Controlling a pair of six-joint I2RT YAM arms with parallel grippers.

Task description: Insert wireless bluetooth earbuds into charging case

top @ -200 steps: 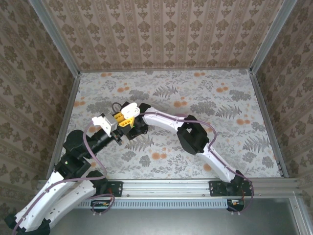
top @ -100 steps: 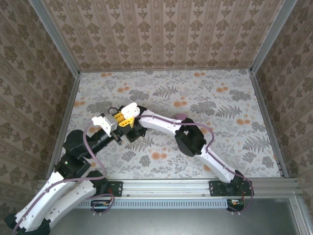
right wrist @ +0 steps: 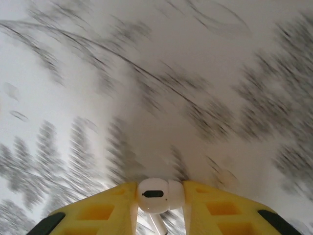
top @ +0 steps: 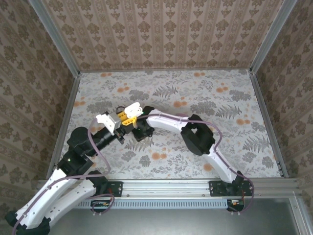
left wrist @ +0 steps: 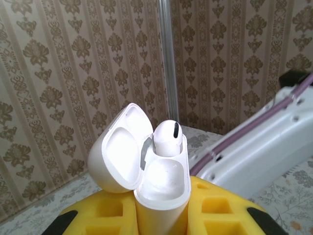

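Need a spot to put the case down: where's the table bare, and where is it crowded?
Bare: table between the right arm and the right rail, and the far strip along the back wall. Crowded: left of centre, where the left gripper holds the charging case beside the right gripper holding an earbud.

- The surface [top: 220, 142] is covered edge to edge by a pale printed sheet
- Grey fern prints [top: 166, 91] and other leaf shapes are scattered over the whole sheet
- Orange flower prints [top: 157, 155] sit in small clusters near the back edge, the right side and the front middle
- A metal rail [top: 171, 186] runs along the near edge
- In the right wrist view the sheet shows as blurred grey streaks on white
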